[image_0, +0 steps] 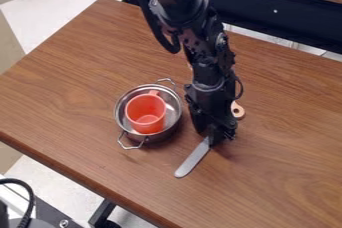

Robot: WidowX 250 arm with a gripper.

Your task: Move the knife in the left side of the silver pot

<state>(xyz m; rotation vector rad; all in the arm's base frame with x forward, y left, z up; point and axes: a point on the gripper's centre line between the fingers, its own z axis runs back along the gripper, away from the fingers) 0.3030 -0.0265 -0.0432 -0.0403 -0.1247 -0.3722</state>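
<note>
The long silver metal knife [192, 158] is near the round silver metal pot [164, 133] on the brown wooden desk [80, 82]. I can't tell if the black robot hand [214, 134] has it. A loose grip could make it slip and bump the pot.

Arm [179, 3]: black, segmented, rounded joint housings
Main cable [174, 48]: thick, black, looped
Side cable [240, 88]: thin, black, curved
</note>
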